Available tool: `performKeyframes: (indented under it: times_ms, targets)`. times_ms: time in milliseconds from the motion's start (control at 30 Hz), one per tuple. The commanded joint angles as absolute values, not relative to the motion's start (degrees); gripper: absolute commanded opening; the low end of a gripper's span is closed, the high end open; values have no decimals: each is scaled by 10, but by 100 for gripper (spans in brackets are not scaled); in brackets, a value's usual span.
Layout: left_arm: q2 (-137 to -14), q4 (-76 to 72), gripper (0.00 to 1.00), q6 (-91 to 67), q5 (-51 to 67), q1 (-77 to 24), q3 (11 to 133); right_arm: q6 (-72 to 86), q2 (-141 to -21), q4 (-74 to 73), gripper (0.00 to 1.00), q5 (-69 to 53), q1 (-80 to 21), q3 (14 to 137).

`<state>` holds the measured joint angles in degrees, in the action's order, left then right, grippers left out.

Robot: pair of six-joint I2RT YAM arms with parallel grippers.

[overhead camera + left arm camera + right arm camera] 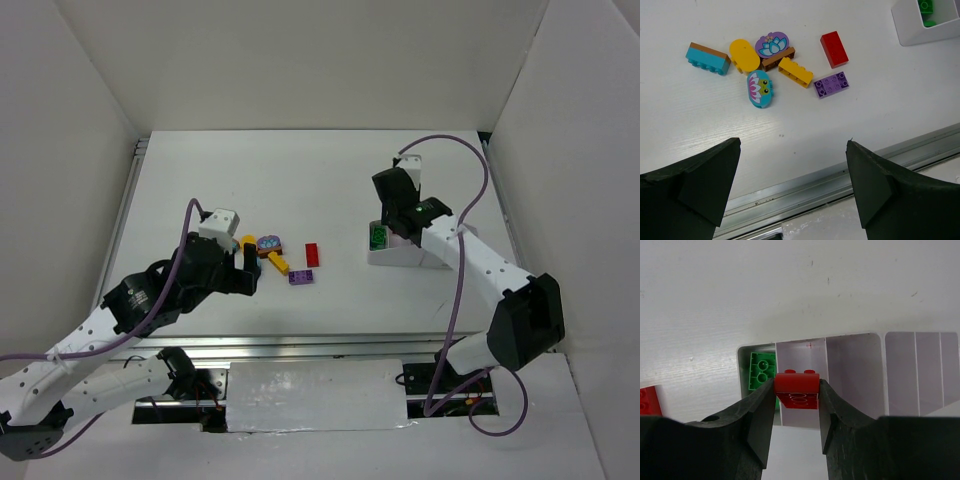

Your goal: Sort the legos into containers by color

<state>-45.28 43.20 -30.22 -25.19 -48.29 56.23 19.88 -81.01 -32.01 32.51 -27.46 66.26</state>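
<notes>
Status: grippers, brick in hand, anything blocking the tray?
Left gripper open, empty, near loose bricks. Right gripper shut on red brick over tray slot beside green brick. Nothing in the way.

From the right wrist, the white tray (pixel 855 360) runs off the right edge, its near wall hidden behind the fingers of the right gripper (pixel 797 400). The green brick (pixel 761 371), just left of the grip, is half covered by the left finger. Farther left a loose red brick (pixel 647 401) is cut by the frame — only a corner shows. From above, the arm hides most of the tray and the held red brick (pixel 797 387). Ahead and right of the left gripper (pixel 792 144), the picture's corner clips the tray.
</notes>
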Motion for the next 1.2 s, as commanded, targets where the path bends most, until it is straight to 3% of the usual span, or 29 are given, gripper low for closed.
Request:
performKeyframes:
  times_ms: [0,33,67,100,267,433,633,967,1167]
  targets:
    - [-446,410,100,-297,-241,-483,558,205,-820,-313,37,335,-270,664]
    - [-446,410,99,-296,-241,-483,558,206,-822,-315,43,335,-271,665]
    - [-446,409,100,-295,-240,-483,558,209,-823,-318,59,328,-271,667]
    - [-446,409,100,-295,-240,-483,559,210,-823,-320,65,323,-271,671]
    - [-450,410,99,-296,-243,-483,558,216,-812,-337,75,318,-274,693]
    - [-450,417,99,-304,-258,-483,562,221,-796,-357,75,282,-280,719]
    - [-438,471,100,-376,-382,-478,574,255,-837,-331,74,180,-372,740]
    - [-373,486,99,-409,-433,-475,566,354,-1106,-397,72,188,-457,890]
    - [-387,483,99,-399,-418,-475,569,354,-1168,-388,69,184,-463,913]
